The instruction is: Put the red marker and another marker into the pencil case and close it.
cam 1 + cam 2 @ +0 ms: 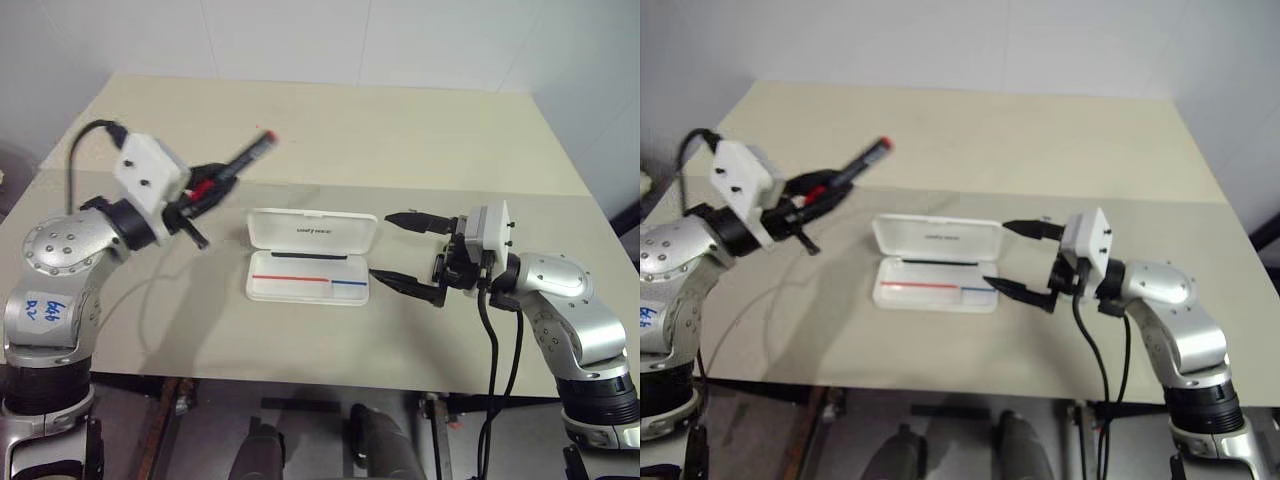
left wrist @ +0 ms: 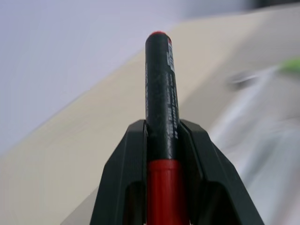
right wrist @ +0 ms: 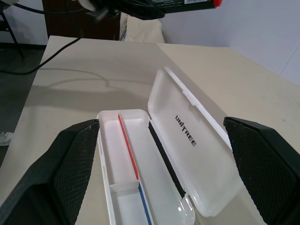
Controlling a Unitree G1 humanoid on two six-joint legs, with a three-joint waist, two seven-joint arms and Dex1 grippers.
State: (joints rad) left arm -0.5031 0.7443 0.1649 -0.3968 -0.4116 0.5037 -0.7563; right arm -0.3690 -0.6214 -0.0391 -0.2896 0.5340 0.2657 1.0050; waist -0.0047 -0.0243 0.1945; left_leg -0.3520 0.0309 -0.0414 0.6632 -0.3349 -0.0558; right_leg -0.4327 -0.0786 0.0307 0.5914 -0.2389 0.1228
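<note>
My left gripper is shut on the red marker, holding it in the air to the left of the pencil case. The marker's black part sticks out past the fingertips and its red part sits between the fingers. The white pencil case lies open on the table, lid folded back, with a red-and-blue line inside and nothing in its tray. My right gripper is open at the case's right end, one finger on either side of it. Another marker is out of view.
The beige table stretches back to a white wall. A black cable runs from each wrist. A small green smear past the case is too blurred to identify.
</note>
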